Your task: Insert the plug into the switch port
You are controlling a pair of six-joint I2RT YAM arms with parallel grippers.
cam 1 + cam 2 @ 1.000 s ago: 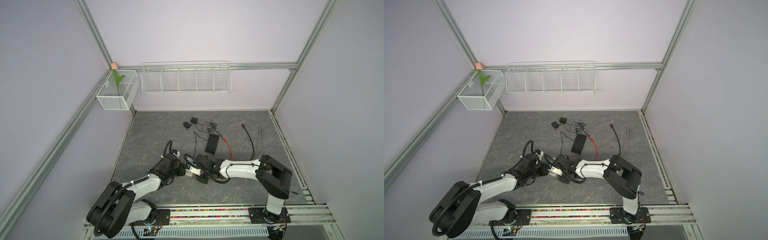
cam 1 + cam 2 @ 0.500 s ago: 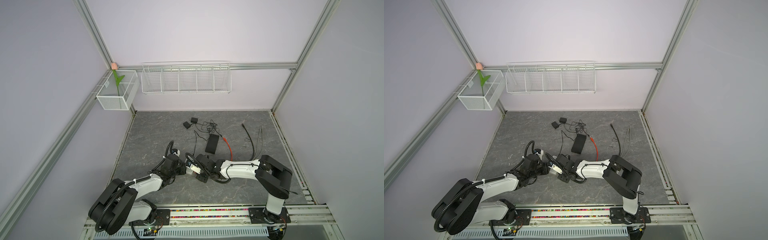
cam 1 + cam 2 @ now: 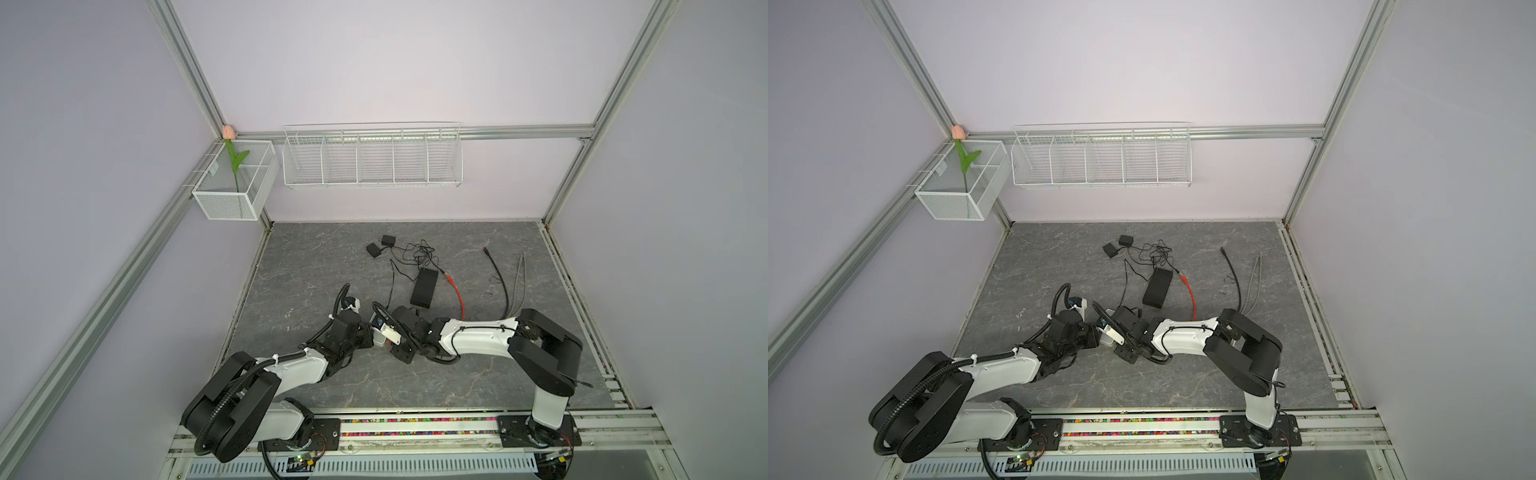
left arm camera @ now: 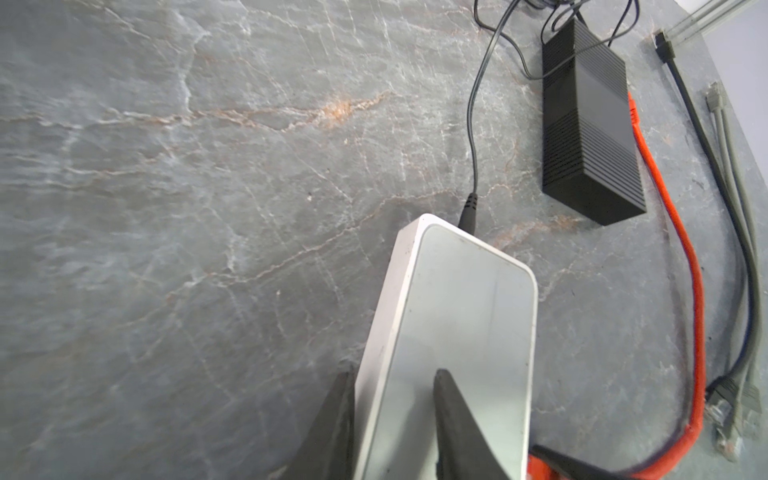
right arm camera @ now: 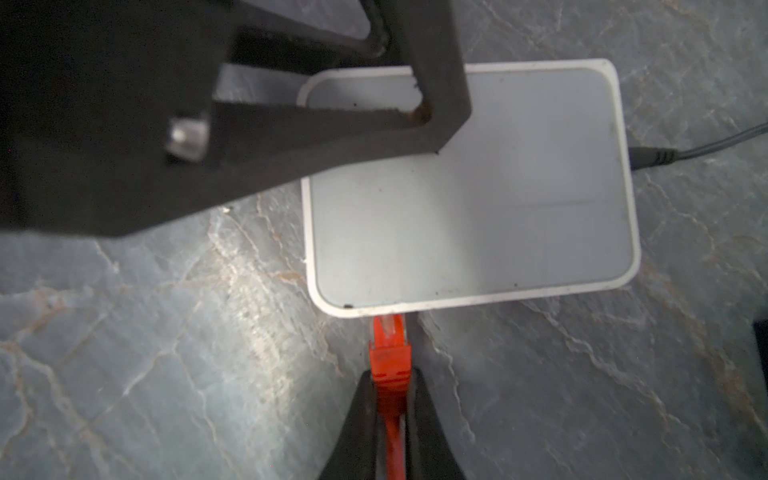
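While the left arm (image 3: 291,370) and the right arm (image 3: 478,338) meet low in the middle of both top views, we see the big grey tabletop (image 3: 316,266) under everything.

Next in size comes the white switch (image 5: 469,199). It fills the middle and right of the right wrist view. A black power wire (image 5: 706,144) goes into its right edge. The left claw (image 4: 395,374) is clamped on the switch, with one finger (image 4: 453,415) on its flat face and one down its side.

The right claw (image 5: 390,376) is squeezed tight on the back end of the plug (image 5: 390,345), where the orange cable (image 4: 697,332) begins. The plug is the smallest thing. It sits at the lower middle of that view, and its clear tip touches the lower edge of the switch. We cannot see the port itself, so we cannot tell if the tip has gone in yet.

We think this is the push-in step. To do it well, we should keep the left claw firm so the switch does not slide away. We should hold the plug straight, in line with the hole, and push slowly until it sits all the way in. A tilted plug may jam.

Next to the pictures from a moment ago, little has changed. Both arms stay in nearly the same place, and the left wrist has crept a tiny bit to the right in the frame.
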